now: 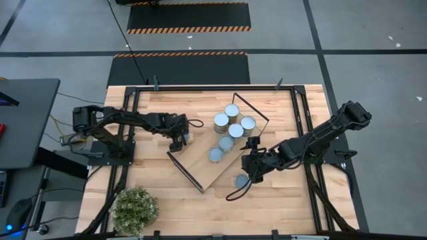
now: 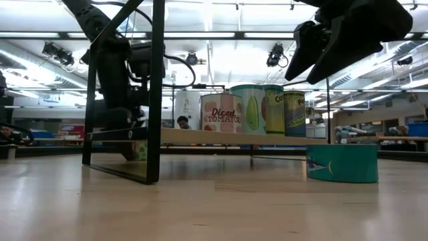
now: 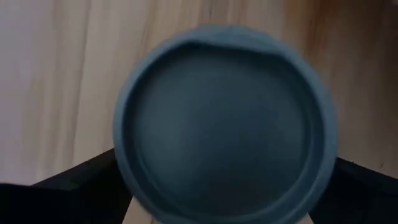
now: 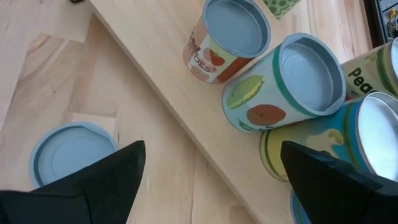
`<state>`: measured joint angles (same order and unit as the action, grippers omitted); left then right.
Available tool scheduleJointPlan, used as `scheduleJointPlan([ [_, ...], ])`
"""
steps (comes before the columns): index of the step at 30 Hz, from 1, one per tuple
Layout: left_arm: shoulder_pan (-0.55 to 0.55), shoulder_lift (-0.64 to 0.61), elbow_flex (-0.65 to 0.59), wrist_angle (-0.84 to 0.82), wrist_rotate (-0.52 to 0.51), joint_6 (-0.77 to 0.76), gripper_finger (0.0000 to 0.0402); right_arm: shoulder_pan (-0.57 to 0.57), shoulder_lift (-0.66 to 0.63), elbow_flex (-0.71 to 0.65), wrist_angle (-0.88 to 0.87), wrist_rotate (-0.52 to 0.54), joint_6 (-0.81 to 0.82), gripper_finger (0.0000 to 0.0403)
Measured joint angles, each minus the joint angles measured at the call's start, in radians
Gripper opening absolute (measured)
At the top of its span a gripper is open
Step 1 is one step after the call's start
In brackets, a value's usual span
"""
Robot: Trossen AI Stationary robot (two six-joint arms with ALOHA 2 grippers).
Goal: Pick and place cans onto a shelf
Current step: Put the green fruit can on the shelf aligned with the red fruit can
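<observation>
The shelf (image 1: 198, 167), a light-wood board with black end frames, lies slantwise on the table's middle. Several cans (image 1: 231, 128) stand upright on its far half; the low view shows their labels (image 2: 221, 112). One low teal can (image 1: 241, 181) stands on the table by the shelf's right edge and also shows in the low view (image 2: 342, 163). My left gripper (image 1: 179, 141) is open around another can (image 3: 224, 124) at the shelf's left edge. My right gripper (image 1: 253, 169) is open and empty, raised above the table next to the teal can (image 4: 70, 153). My left gripper has one finger on each side of the can's wall low down, without squeezing it. The fingers come from above, pointing down. The can is upright; in the low view its lower part (image 2: 138, 150) shows near table height beside the shelf.
A potted plant (image 1: 135, 209) stands at the table's near left corner. Black rails (image 1: 300, 120) run along the table's sides. The shelf's black frames (image 2: 155, 87) rise at both short ends. Bare tabletop (image 1: 280, 207) lies at the near right.
</observation>
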<state>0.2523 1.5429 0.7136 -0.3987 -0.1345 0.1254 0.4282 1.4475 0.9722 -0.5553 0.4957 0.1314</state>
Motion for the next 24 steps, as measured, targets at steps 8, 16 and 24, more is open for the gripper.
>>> scheduleJointPlan([
  [8,0.000,0.002,-0.001,0.093,0.020,-0.001,0.0376,0.000,0.000,0.000,0.002,0.000,0.002,0.0382],
  [16,0.003,0.002,0.000,0.116,0.021,-0.018,0.0284,0.000,0.000,0.000,0.003,0.000,-0.001,0.0382],
  [24,0.028,0.002,0.179,-0.087,0.030,-0.017,0.0283,0.000,0.000,0.003,-0.041,0.000,0.012,0.0382],
])
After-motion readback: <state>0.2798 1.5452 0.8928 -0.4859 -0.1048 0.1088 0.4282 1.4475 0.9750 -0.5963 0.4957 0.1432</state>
